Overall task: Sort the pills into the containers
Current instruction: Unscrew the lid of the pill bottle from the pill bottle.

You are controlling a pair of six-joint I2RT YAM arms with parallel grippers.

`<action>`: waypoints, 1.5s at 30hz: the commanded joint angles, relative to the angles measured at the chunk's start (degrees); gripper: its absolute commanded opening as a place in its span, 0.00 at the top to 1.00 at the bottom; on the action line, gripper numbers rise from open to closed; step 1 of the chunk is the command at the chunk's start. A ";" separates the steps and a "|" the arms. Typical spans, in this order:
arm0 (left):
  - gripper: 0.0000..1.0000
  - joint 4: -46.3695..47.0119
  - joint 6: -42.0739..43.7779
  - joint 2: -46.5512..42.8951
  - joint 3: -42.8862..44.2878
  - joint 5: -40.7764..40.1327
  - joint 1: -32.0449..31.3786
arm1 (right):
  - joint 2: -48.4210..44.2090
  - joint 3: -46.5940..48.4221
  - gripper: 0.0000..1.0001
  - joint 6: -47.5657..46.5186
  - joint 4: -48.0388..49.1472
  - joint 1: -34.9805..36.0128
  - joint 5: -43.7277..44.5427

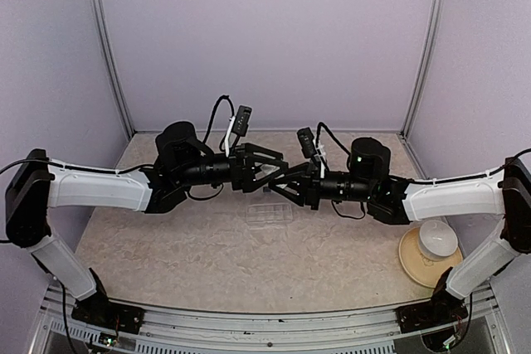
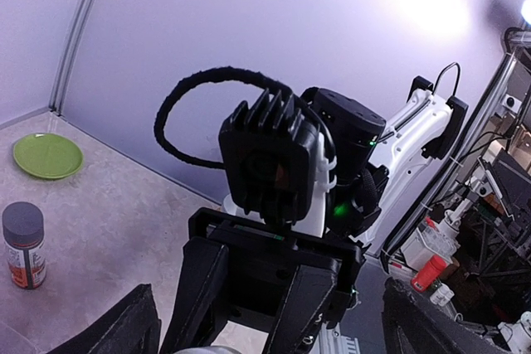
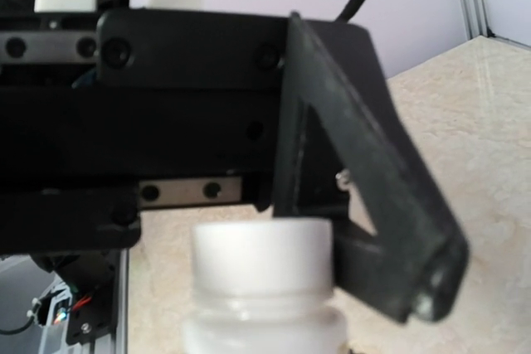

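Your right gripper (image 1: 286, 188) meets the left gripper (image 1: 278, 167) in mid-air over the table (image 1: 166, 246). In the wrist views it appears clamped, jaws partly closed, on a white bottle (image 3: 261, 288), held roughly on its side. Your left gripper stands wide open and empty, one of its fingers (image 3: 373, 205) just beside the bottle's cap (image 3: 261, 250). That placement suggests you mean to pinch the cap and twist it off while the other arm braces the bottle. The pill box (image 1: 270, 215) lies flat on the table just in front of the two grippers, close by for pouring. No pills show in any view; they are probably inside the bottle.
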 commanded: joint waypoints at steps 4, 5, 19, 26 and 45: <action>0.12 1.71 0.69 -3.02 -1.90 0.22 0.17 | -1.00 -0.23 0.88 0.98 -0.69 -0.19 6.04; 0.12 1.86 0.73 -3.28 -2.14 0.10 0.28 | -1.11 -0.30 0.88 0.99 -0.91 -0.32 6.35; 0.15 1.13 0.93 -6.11 -4.37 -0.72 1.68 | -3.63 -1.57 0.88 0.19 -2.47 -2.34 7.40; 0.15 -0.21 1.06 -6.62 -4.91 -2.30 2.49 | -4.09 -0.96 0.87 -2.34 -1.79 -2.47 1.79; 0.19 -1.96 2.46 -2.29 -0.36 -1.80 1.06 | 1.39 2.23 0.86 -2.30 0.91 0.23 -6.76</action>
